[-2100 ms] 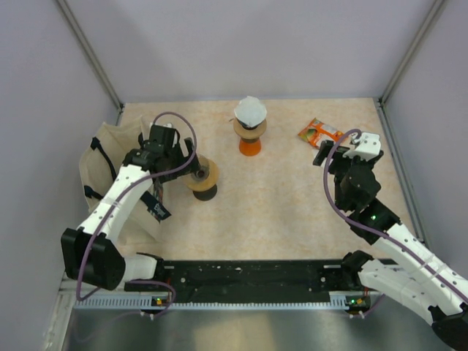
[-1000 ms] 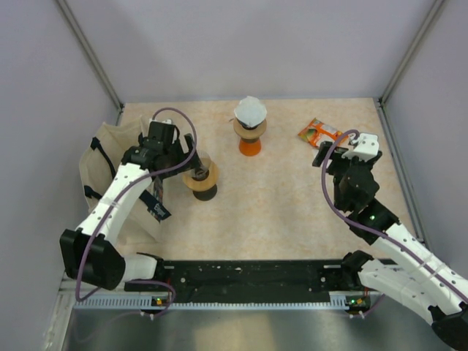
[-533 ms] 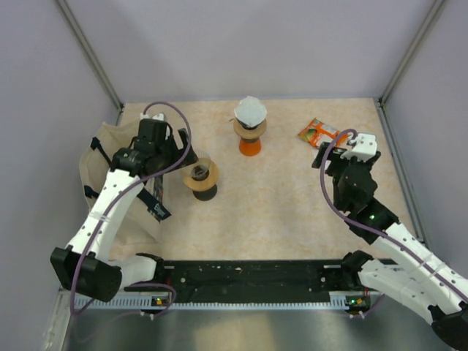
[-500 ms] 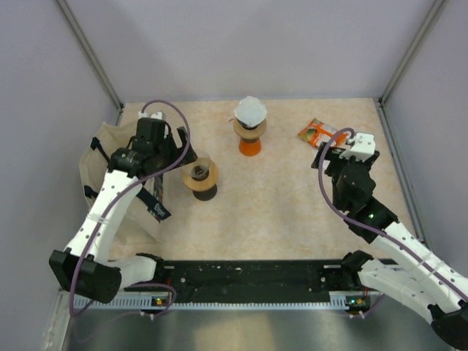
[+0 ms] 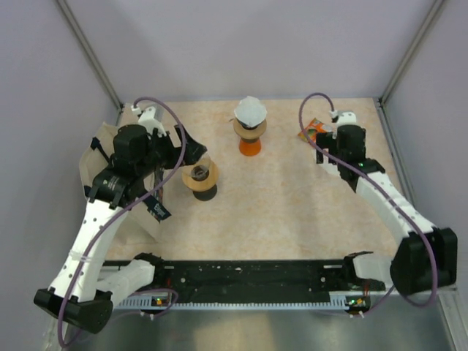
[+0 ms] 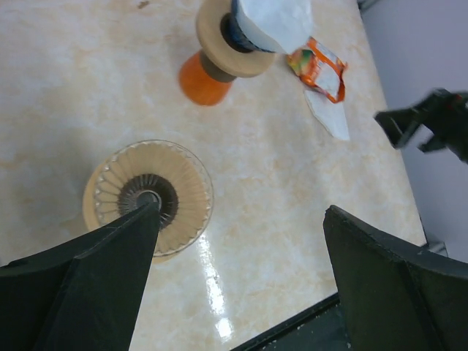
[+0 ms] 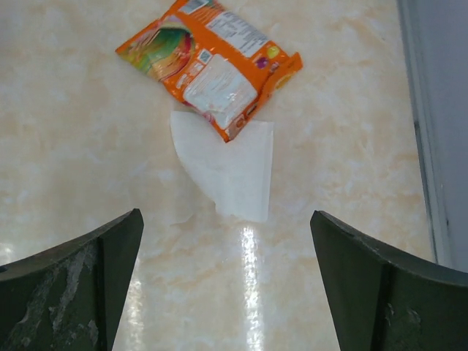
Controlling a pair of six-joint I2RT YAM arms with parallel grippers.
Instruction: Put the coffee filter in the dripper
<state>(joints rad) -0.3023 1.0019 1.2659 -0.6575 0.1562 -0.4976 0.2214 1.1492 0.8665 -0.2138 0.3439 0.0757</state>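
A clear ribbed dripper (image 5: 199, 178) on a wooden ring stands left of centre and holds nothing; it also shows in the left wrist view (image 6: 150, 197). My left gripper (image 5: 189, 150) hangs open above it, the left fingertip (image 6: 139, 219) over its middle. A flat white coffee filter (image 7: 230, 168) lies on the table, partly under an orange packet (image 7: 208, 62). My right gripper (image 7: 225, 216) is open well above the filter. In the top view the right gripper (image 5: 324, 146) hides part of the filter.
An orange stand with a wooden collar (image 5: 249, 135) at the back centre carries another white filter (image 5: 250, 111). A beige tote bag (image 5: 102, 168) lies at the left edge. A black rail (image 5: 248, 281) runs along the near edge. Walls enclose the table.
My left gripper has lifted up and back from the dripper. My right arm has come down over the packet and the flat filter.
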